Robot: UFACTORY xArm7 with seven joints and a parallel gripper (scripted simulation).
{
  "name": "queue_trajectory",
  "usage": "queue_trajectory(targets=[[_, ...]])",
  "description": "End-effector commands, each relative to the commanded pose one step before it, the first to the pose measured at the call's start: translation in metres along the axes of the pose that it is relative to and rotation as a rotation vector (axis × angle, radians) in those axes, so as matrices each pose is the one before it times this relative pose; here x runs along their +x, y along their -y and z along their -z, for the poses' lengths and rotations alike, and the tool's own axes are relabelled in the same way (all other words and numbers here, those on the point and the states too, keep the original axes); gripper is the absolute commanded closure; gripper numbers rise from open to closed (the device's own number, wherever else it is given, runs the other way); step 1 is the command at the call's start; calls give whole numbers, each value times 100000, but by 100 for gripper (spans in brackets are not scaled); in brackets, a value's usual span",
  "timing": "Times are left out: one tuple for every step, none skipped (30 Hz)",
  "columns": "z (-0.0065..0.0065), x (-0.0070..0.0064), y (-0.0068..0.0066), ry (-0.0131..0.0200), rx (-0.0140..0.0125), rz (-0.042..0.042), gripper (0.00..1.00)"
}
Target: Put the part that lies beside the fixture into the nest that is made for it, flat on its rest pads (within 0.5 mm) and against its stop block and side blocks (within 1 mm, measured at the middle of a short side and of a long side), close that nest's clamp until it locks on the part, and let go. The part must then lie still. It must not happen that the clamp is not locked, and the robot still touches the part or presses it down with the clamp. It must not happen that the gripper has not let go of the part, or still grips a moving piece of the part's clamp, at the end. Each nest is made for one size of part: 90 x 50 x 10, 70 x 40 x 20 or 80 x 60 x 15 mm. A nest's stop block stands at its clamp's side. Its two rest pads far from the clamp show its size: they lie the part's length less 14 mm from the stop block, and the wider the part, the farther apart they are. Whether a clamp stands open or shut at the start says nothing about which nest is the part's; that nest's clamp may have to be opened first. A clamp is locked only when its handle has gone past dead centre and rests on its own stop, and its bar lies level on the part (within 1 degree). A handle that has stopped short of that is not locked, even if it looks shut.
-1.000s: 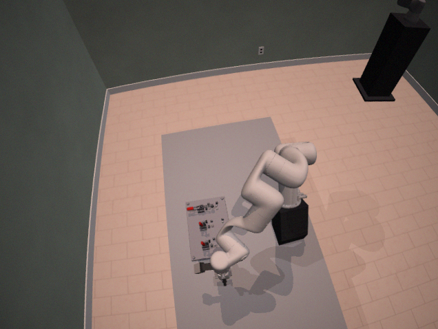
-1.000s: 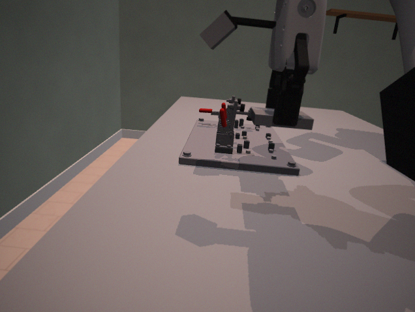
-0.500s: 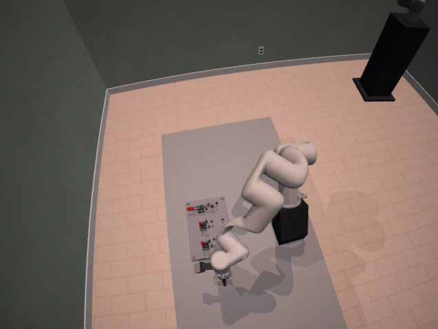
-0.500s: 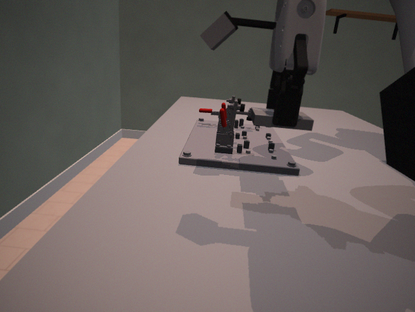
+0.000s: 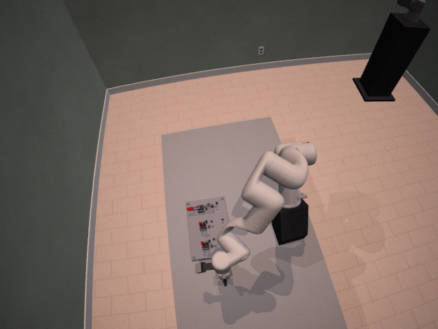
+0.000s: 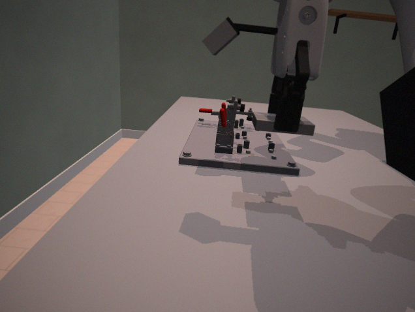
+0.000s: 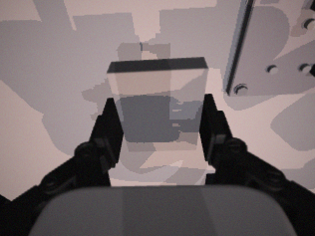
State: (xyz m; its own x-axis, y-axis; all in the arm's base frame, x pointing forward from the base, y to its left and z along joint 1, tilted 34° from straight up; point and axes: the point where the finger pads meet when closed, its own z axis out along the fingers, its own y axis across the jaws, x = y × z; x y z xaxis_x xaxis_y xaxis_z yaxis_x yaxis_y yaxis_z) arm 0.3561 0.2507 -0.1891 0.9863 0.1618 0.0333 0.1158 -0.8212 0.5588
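My gripper (image 7: pixel 159 110) is shut on the grey rectangular part (image 7: pixel 158 101), gripping its two long sides. It holds the part flat, above the table, with its shadow on the table below. In the exterior view the part (image 6: pixel 283 123) hangs between the black fingers (image 6: pixel 286 115), just off the near end of the fixture plate (image 6: pixel 239 142). From above, the part is just off the plate's near short edge (image 5: pixel 206 226). The plate has three clamps with red handles: one handle lies flat (image 5: pixel 190 208), two stand up (image 5: pixel 200 224) (image 5: pixel 202 243). A plate corner shows in the wrist view (image 7: pixel 269 49).
The arm's black base block (image 5: pixel 290 221) stands to the right of the fixture. A tall black column (image 5: pixel 391 56) stands far off on the floor. Small posts and pads stand up on the plate (image 6: pixel 243 139).
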Motion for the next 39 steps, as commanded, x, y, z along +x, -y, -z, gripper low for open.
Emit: queue_trajectory(targets=[[-167, -51, 144, -341, 389, 15, 100], [-88, -42, 0, 0, 0, 0, 100], [-89, -42, 0, 0, 0, 0, 100], [-90, -42, 0, 0, 0, 0, 100], [-90, -42, 0, 0, 0, 0, 100], [-89, -42, 0, 0, 0, 0, 100], [0, 0, 0, 0, 0, 0, 100], [0, 0, 0, 0, 0, 0, 100], [-89, -42, 0, 0, 0, 0, 100], [-88, -41, 0, 0, 0, 0, 100], [-86, -41, 0, 0, 0, 0, 100], [-84, -40, 0, 0, 0, 0, 100], [-82, -39, 0, 0, 0, 0, 100], [-80, -37, 0, 0, 0, 0, 100], [-77, -36, 0, 0, 0, 0, 100], [-73, -35, 0, 0, 0, 0, 100], [-70, -33, 0, 0, 0, 0, 100], [-66, -31, 0, 0, 0, 0, 100], [-62, -29, 0, 0, 0, 0, 100], [-58, -27, 0, 0, 0, 0, 100], [-54, -25, 0, 0, 0, 0, 100], [-49, -23, 0, 0, 0, 0, 100], [-44, -21, 0, 0, 0, 0, 100], [0, 0, 0, 0, 0, 0, 100], [0, 0, 0, 0, 0, 0, 100], [-40, -19, 0, 0, 0, 0, 100], [-35, -17, 0, 0, 0, 0, 100], [-30, -14, 0, 0, 0, 0, 100], [-26, -12, 0, 0, 0, 0, 100], [-22, -10, 0, 0, 0, 0, 100], [-17, -8, 0, 0, 0, 0, 100], [-14, -6, 0, 0, 0, 0, 100], [-10, -5, 0, 0, 0, 0, 100], [-7, -3, 0, 0, 0, 0, 100], [-4, -2, 0, 0, 0, 0, 100], [-2, -1, 0, 0, 0, 0, 100], [-1, 0, 0, 0, 0, 0, 100], [0, 0, 0, 0, 0, 0, 100], [0, 0, 0, 0, 0, 0, 100]])
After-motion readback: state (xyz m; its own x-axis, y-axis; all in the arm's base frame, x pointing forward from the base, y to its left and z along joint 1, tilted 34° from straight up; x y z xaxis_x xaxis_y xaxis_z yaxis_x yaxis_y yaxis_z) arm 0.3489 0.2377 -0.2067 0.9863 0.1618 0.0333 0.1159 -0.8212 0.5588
